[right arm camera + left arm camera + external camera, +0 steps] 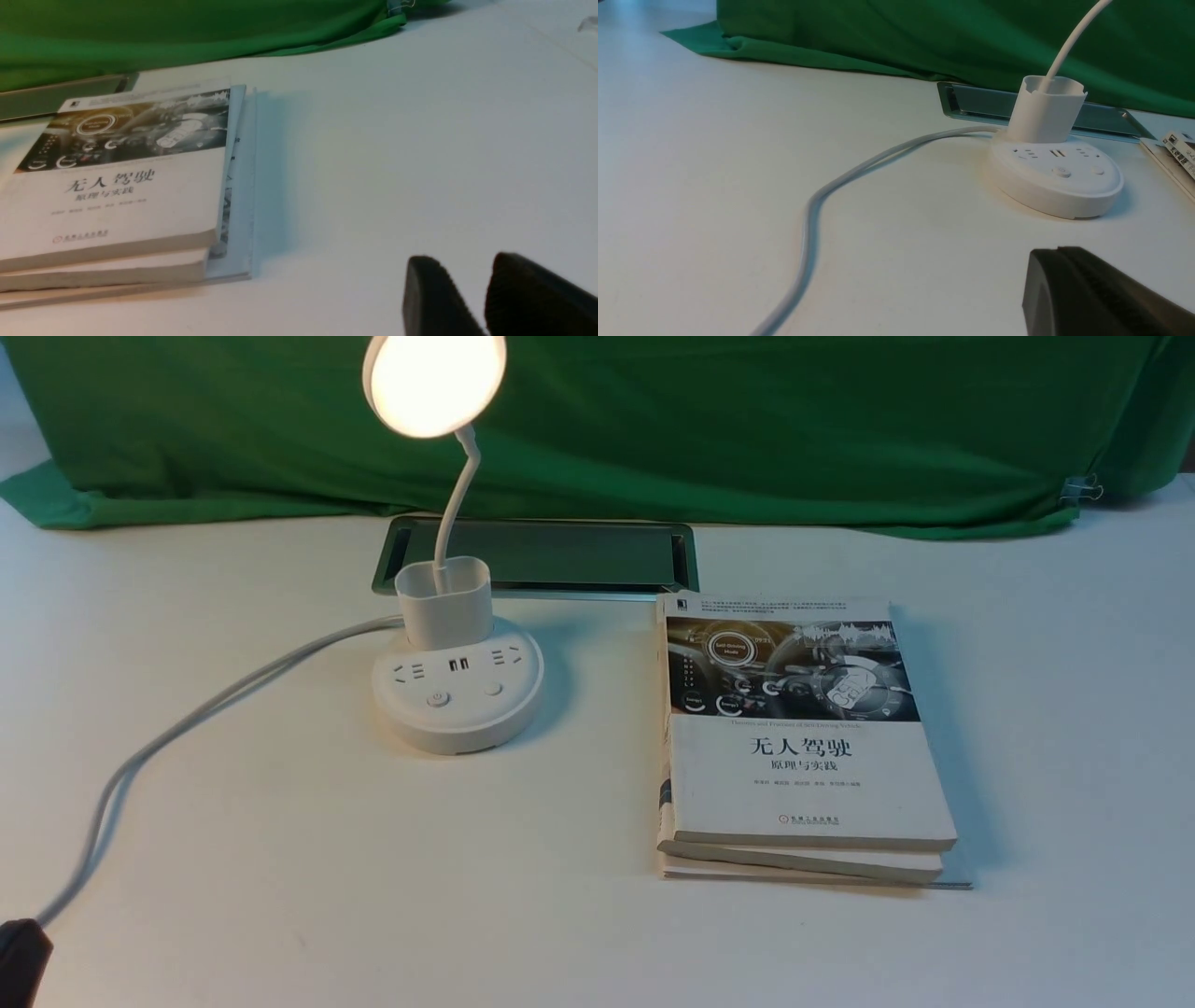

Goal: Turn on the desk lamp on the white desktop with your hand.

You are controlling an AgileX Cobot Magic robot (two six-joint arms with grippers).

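Desk lamp (458,688) is already lit, standing on the desk (355,877) left of the books (808,737). The left fingers (1043,254) are pressed together; the right pair (462,266) is slightly spread. Both are best kept off the power button (438,699), lest it be switched off.

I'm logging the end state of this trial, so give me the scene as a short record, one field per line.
lamp: lit, upright on the desk
lamp head: glowing, partly cut off at the top of the front view
buttons: two, on the lamp's round base
cord: runs from the base toward the robot's left
books: stacked, to the right of the lamp
cloth: green, behind the lamp and books
left tool: off the lamp, holding nothing visible
right tool: slightly open, off the books
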